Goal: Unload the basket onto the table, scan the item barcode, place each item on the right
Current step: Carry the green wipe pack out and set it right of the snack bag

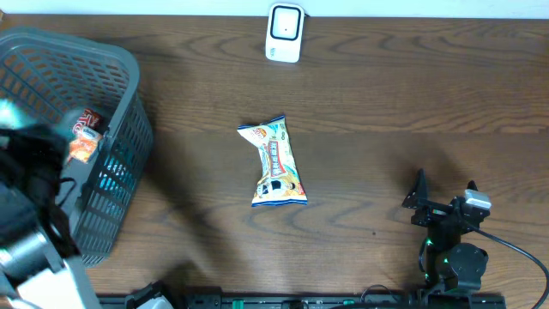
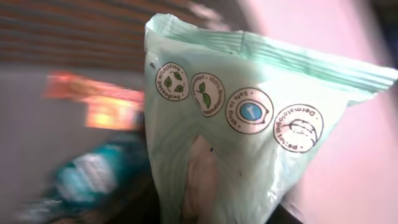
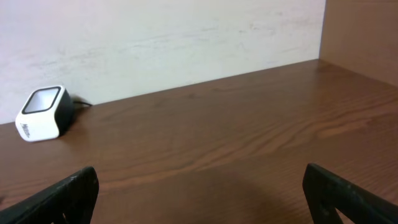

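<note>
A pale green packet [image 2: 249, 124] with round printed seals fills the left wrist view, rising straight out from between my left gripper's jaws, which are shut on its lower end; the fingers are hidden behind it. No barcode shows on this face. From overhead, my left arm [image 1: 30, 172] is a blur above the grey basket [image 1: 124, 103]. The white and black scanner [image 1: 284, 33] stands at the table's far edge, also seen in the right wrist view as the scanner [image 3: 42, 113]. My right gripper [image 3: 199, 186] rests open over bare wood at the front right [image 1: 446, 196].
A yellow and blue snack packet [image 1: 276, 163] lies mid-table. The basket holds an orange-red packet [image 1: 83, 133] and a teal one [image 1: 111, 176]; both appear blurred behind the green packet. A cable runs from the right gripper.
</note>
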